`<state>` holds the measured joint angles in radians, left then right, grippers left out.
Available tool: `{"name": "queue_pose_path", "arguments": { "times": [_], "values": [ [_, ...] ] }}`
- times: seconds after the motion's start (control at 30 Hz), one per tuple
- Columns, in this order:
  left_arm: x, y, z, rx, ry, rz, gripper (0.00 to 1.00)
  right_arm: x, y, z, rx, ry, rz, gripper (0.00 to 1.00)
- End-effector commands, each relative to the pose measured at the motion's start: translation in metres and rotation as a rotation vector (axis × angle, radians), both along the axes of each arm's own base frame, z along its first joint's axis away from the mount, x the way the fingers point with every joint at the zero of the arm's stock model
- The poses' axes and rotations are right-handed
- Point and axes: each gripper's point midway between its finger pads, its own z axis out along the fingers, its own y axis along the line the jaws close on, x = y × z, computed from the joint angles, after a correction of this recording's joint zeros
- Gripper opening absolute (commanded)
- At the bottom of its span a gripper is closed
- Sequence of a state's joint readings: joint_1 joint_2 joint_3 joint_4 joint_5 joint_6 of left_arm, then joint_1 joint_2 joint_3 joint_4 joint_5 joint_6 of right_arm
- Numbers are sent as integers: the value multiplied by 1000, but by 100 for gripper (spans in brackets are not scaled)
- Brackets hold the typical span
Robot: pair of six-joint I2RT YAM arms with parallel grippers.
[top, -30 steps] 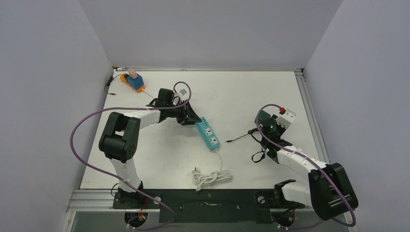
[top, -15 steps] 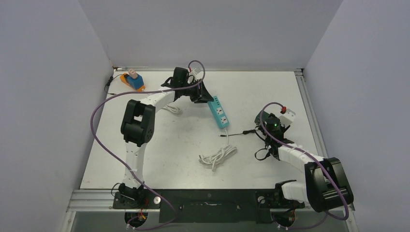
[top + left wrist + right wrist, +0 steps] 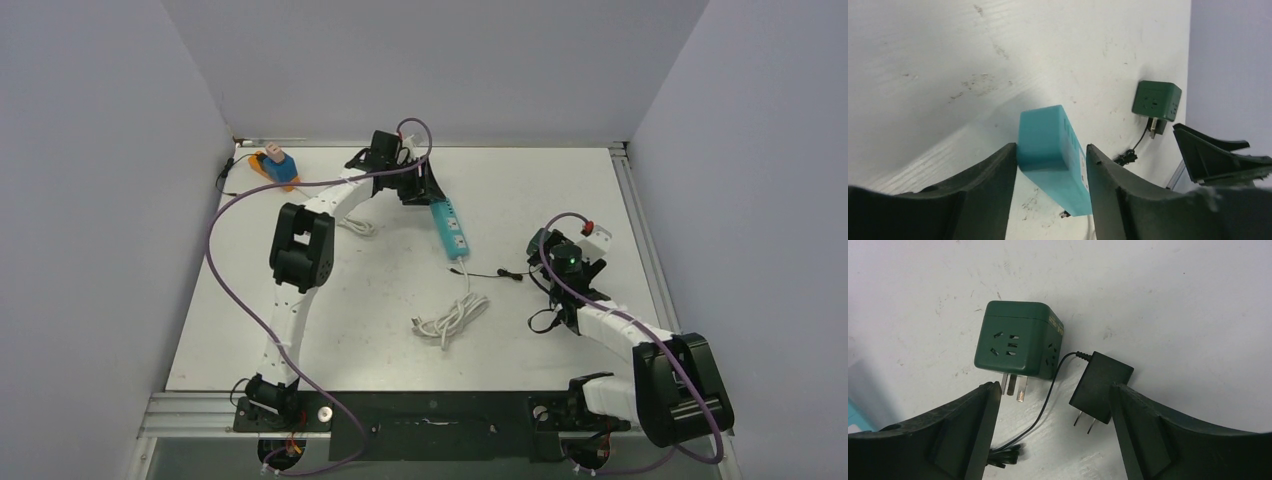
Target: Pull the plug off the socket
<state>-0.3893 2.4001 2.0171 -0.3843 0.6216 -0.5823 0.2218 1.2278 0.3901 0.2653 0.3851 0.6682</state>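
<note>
The plug, a blue cube with a pale pink top, sits in the socket, the short orange power strip at the far left corner of the table. Neither wrist view shows them. My left gripper is well to their right at the far middle. In the left wrist view its jaws stand open astride the end of a teal power strip, with a small gap at the right finger. My right gripper is at the right, open over bare table, holding nothing.
A dark green cube adapter and a small black block on a thin black wire lie just beyond my right fingers. The teal strip runs diagonally at mid-table, its white cable coiled nearer me. Walls close the left, far and right sides.
My left arm swung the teal strip toward the far side and to the right, then its jaws widened. The right gripper went from shut to open and shifted slightly right.
</note>
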Motion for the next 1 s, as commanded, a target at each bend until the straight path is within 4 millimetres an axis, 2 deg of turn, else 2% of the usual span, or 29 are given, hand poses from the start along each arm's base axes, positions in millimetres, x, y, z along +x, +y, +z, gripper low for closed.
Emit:
{"name": "queue_pose_path", "arguments": {
  "times": [0.0,0.17,0.3,0.47,0.57,0.6,0.67,0.83,0.97],
  "values": [
    [14,10,-9,121,-94,20,54,6,-2,18,20,-84,-11,83],
    [18,20,12,180,-180,29,76,6,1,22,20,-97,10,91],
    [22,36,42,267,-269,76,85,6,2,23,20,-106,22,95],
    [22,79,108,398,-460,210,90,5,3,28,20,-132,32,98],
    [12,112,135,475,-553,296,100,4,3,31,18,-143,37,99],
    [8,126,136,498,-558,327,97,4,3,31,17,-145,37,100],
    [0,149,132,513,-530,375,96,4,3,30,17,-143,38,100],
    [-15,202,82,536,-351,482,96,5,6,27,22,-134,51,100],
    [-18,226,46,517,-299,574,96,6,6,24,20,-123,51,99]
  ]
}}
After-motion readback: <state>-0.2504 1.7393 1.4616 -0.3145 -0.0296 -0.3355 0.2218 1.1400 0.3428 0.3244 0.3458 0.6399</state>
